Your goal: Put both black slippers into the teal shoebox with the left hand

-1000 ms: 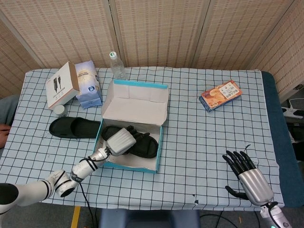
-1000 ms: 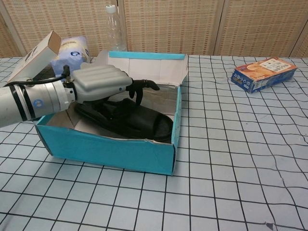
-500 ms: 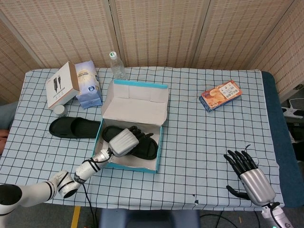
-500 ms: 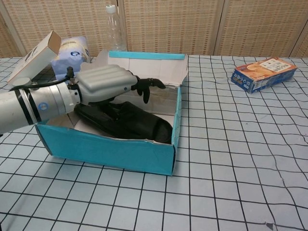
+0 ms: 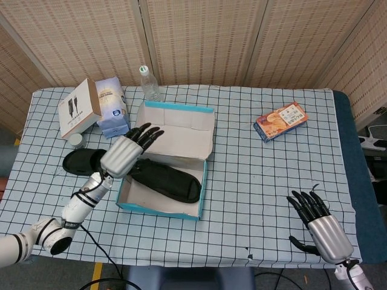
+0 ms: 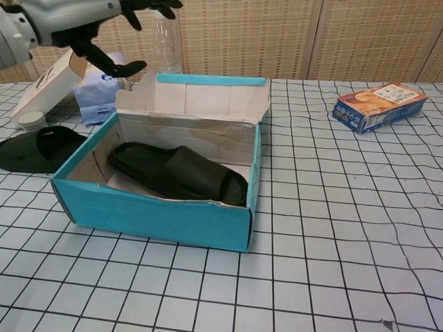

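- Black slippers are split: one slipper (image 6: pixel 178 171) is seen lying flat inside the teal shoebox (image 6: pixel 159 218), the other slipper (image 6: pixel 38 148) on the checked tablecloth (image 5: pixel 254 181) just left of the box.
- Half of the task is judged done; the step in hand is the move to the second slipper.
- The left hand (image 5: pixel 124 152) is held above the box's left wall, fingers spread, nothing grasped.
- The right hand (image 5: pixel 319 225) is seen empty with fingers apart, near the table's right front.
- Next, a leftward reach and a grasp on the outside slipper are called for, then a lift over the wall.
- Room beside the boxed slipper is judged tight.
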### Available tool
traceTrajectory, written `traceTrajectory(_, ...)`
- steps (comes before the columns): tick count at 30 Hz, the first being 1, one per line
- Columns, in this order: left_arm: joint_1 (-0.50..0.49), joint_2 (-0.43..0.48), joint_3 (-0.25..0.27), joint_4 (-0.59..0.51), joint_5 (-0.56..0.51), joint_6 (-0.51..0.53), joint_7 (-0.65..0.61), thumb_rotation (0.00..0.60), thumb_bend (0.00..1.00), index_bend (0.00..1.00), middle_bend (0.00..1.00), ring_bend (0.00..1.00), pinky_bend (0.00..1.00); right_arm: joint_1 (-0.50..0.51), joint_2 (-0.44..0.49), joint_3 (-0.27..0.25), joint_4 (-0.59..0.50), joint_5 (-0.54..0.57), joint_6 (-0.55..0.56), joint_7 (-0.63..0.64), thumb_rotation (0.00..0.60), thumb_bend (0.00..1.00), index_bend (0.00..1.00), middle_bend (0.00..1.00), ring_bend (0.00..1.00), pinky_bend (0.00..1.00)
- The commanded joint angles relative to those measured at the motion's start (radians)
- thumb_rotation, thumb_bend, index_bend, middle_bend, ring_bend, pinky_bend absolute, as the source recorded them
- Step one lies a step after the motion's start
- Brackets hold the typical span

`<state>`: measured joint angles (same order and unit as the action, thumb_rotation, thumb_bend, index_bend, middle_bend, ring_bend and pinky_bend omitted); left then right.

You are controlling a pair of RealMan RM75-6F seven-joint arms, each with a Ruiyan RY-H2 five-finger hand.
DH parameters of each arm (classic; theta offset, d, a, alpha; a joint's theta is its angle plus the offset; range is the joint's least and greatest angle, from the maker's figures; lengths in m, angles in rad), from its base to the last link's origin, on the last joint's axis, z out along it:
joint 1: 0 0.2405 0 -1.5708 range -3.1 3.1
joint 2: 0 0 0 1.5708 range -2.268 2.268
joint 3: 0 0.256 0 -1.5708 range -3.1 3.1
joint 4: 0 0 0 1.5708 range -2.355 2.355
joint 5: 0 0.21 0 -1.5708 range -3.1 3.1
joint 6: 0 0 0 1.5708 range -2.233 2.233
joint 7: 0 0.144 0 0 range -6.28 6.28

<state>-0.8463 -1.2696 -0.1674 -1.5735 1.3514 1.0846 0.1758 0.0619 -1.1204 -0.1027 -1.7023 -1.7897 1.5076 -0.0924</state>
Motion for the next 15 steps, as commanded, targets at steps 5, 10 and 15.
traceTrajectory(5, 0.071, 0.084, 0.031, 0.104, -0.365, -0.19, 0.134, 0.6, 0.41, 0.0, 0.0, 0.0, 0.16, -0.015, 0.004, 0.003, -0.002, -0.011, 0.032, 0.008, 0.524, 0.15, 0.0, 0.0, 0.0, 0.0)
traceTrajectory(10, 0.071, 0.06, 0.065, 0.189, -0.458, -0.288, 0.156, 0.599, 0.36, 0.0, 0.0, 0.0, 0.16, -0.016, 0.0, 0.007, -0.002, -0.01, 0.03, -0.002, 0.524, 0.15, 0.0, 0.0, 0.0, 0.0)
traceTrajectory(15, 0.049, 0.017, 0.112, 0.234, -0.545, -0.311, 0.283, 0.581, 0.33, 0.0, 0.0, 0.0, 0.16, -0.011, 0.0, 0.003, -0.003, -0.013, 0.017, 0.002, 0.523, 0.15, 0.0, 0.0, 0.0, 0.0)
